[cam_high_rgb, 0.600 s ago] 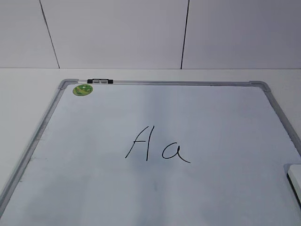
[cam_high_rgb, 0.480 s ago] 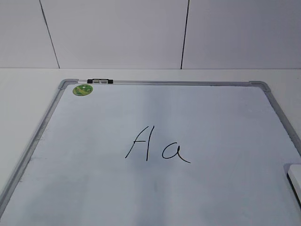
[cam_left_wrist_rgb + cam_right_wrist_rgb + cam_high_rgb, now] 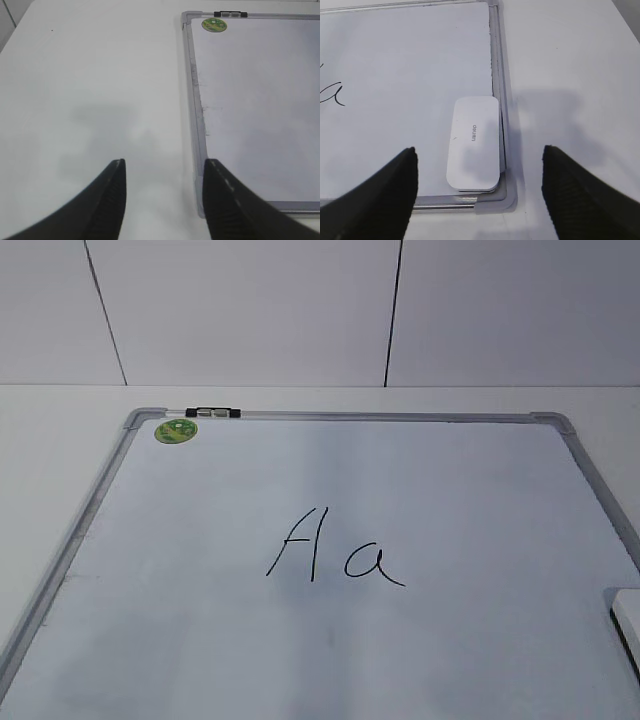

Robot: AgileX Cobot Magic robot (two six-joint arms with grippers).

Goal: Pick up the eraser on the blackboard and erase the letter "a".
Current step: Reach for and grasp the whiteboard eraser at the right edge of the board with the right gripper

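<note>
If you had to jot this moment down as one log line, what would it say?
phase: approach | right hand: open above eraser | left hand: open, empty | letter "a": unerased

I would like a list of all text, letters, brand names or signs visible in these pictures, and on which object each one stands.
"A": capital letter, handwritten in black marker on the blackboard.
"a": lowercase letter, handwritten just right of the capital.
Grey lettering on the eraser: a short brand word running along its white top; too small to read with certainty.
Green sticker: round, with a printed design near the board's far left corner; too blurred to read.
</note>
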